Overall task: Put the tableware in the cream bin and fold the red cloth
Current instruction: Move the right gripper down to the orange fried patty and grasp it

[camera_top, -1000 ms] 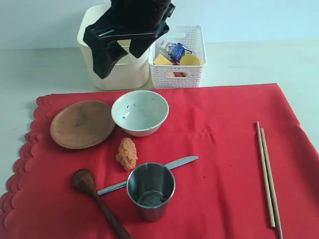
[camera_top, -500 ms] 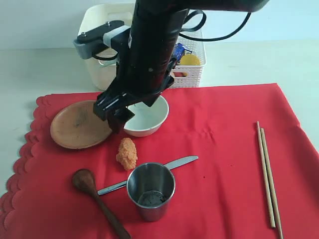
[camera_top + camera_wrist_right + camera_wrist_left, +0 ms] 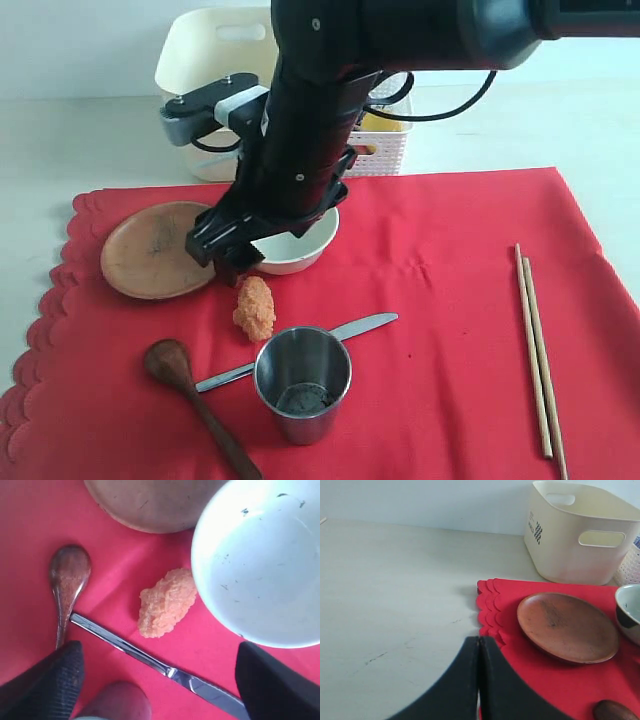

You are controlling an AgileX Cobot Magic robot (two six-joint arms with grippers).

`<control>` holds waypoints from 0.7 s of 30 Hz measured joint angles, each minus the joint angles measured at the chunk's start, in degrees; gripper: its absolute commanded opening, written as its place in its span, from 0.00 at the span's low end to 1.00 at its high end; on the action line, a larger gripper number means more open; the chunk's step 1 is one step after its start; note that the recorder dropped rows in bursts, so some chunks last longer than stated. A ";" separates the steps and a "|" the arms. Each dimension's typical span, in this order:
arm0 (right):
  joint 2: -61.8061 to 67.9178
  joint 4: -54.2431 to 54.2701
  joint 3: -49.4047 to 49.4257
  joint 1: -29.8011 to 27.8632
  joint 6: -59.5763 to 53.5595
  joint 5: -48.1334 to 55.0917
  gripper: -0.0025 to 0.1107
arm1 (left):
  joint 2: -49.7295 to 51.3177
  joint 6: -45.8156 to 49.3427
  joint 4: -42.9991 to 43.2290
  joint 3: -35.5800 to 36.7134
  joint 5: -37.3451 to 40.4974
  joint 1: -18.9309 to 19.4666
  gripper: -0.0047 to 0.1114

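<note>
tabletop (image 3: 90, 140): pale and matte, with a light wall behind
red cloth (image 3: 450, 290): spread flat over most of the table, scalloped edge on the left; all the tableware lies on it
steel cup (image 3: 302, 385): upright near the front edge, with a dark smear on its bottom
dark wooden spoon (image 3: 190, 395): left of the steel cup, handle running toward the front edge
metal knife (image 3: 350, 327): lies slantwise just behind the steel cup, its left end meeting the neck of the dark wooden spoon
chopsticks (image 3: 535, 350): the pair lies side by side at the right of the cloth, well apart from everything else
orange food lump (image 3: 167, 602): on the cloth between the steel cup and the white bowl (image 3: 260, 565)
right gripper (image 3: 157, 652): jaws wide apart and empty, hanging low over the orange food lump at the front-left rim of the white bowl; whether it touches that rim cannot be told
brown plate (image 3: 145, 252): left of the white bowl, near the scalloped edge
left gripper (image 3: 479, 650): fingers pressed together with nothing between them, held back away from the cloth and the brown plate
cream bin (image 3: 570, 555): on bare table just behind the cloth, beyond the brown plate
white lattice basket (image 3: 385, 150): just right of the cream bin, largely hidden by the arm
</note>
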 measured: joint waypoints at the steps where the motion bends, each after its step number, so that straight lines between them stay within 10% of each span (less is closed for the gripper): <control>1: 0.00 0.44 0.00 0.00 0.00 0.00 0.71 | 0.00 0.00 0.00 0.00 0.00 0.00 0.04; 21: 4.94 8.20 0.00 0.00 -2.22 -0.35 0.71 | 0.00 0.00 0.00 0.00 0.00 0.00 0.04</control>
